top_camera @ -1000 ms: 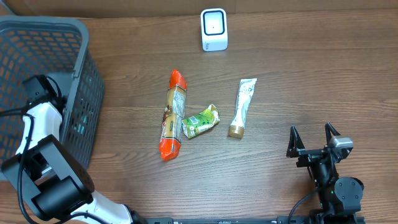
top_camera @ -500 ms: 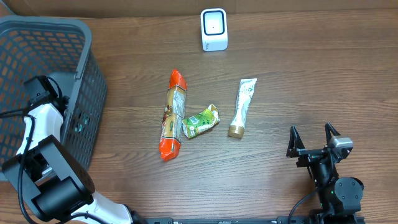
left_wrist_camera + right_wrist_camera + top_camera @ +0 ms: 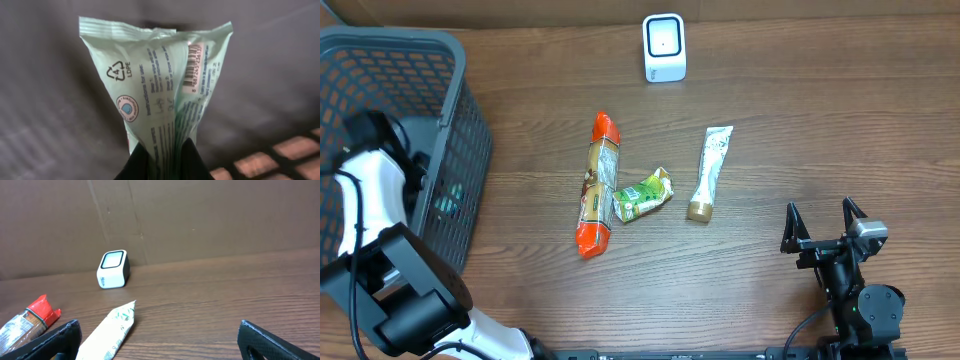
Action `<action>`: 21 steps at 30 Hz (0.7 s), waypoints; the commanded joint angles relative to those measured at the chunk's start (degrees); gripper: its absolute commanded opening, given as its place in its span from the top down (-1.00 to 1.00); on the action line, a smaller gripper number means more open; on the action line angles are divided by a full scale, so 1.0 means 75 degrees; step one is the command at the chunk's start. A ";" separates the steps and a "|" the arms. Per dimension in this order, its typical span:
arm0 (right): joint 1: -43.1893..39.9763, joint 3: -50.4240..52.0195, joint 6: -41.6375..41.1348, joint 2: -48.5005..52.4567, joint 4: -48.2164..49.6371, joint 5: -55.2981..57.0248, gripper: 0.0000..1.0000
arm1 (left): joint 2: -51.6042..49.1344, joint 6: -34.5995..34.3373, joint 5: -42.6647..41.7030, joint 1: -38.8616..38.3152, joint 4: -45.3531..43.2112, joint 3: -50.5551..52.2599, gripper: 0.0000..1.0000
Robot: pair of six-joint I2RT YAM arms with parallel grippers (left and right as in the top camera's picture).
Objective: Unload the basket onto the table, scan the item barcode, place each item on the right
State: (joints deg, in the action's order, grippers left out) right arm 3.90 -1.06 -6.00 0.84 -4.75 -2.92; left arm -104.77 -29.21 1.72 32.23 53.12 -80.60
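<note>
In the left wrist view, my left gripper (image 3: pixel 164 161) is shut on the lower end of a pale green packet (image 3: pixel 160 85), which stands up from the jaws. A barcode (image 3: pixel 192 67) shows on its right fold. Behind it are the dark walls of the grey basket (image 3: pixel 380 45). From overhead, the left arm (image 3: pixel 365 180) reaches into that basket and the mesh hides its jaws. The white scanner (image 3: pixel 664 47) stands at the far middle of the table and also shows as the scanner (image 3: pixel 113 269) in the right wrist view. My right gripper (image 3: pixel 819 208) rests open at the near right.
Mid-table lie an orange-ended snack bar (image 3: pixel 597 185), a small green pouch (image 3: pixel 643 194) and a white tube (image 3: pixel 710 172). The tube (image 3: pixel 107 335) lies to the left of the right gripper's left finger. A brown cardboard wall backs the table.
My left gripper has shut on the pale green packet inside the basket, and the left arm has shifted up and left. The right arm has not moved.
</note>
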 commanded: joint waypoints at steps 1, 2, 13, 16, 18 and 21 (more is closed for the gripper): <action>0.0058 0.0082 -0.0020 -0.0087 0.0029 0.0041 -1.00 | 0.0210 0.0289 -0.0026 0.0000 0.0632 -0.1515 0.92; 0.0058 0.0082 -0.0020 -0.0087 0.0029 0.0041 -1.00 | 0.0254 0.0323 -0.0032 -0.0003 0.0857 -0.1824 0.91; 0.0058 0.0082 -0.0020 -0.0090 0.0026 0.0041 -1.00 | 0.1638 0.0976 -0.0688 -0.0323 0.2151 -0.3687 0.92; 0.0058 0.0082 -0.0020 -0.0087 0.0029 0.0041 -1.00 | 0.2363 0.1139 -0.0778 -0.0831 0.2241 -0.3687 0.92; 0.0058 0.0082 -0.0020 -0.0087 0.0026 0.0041 -1.00 | 0.2809 0.1311 -0.0769 -0.1311 0.2317 -0.3687 0.92; 0.0058 0.0082 -0.0020 -0.0087 0.0026 0.0041 -1.00 | 0.3340 0.1361 -0.0717 -0.2177 0.2448 -0.3684 0.91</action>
State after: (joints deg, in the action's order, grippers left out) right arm 3.90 -1.06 -6.00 0.84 -4.75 -2.96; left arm -84.05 -21.80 -2.39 21.12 70.70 -106.80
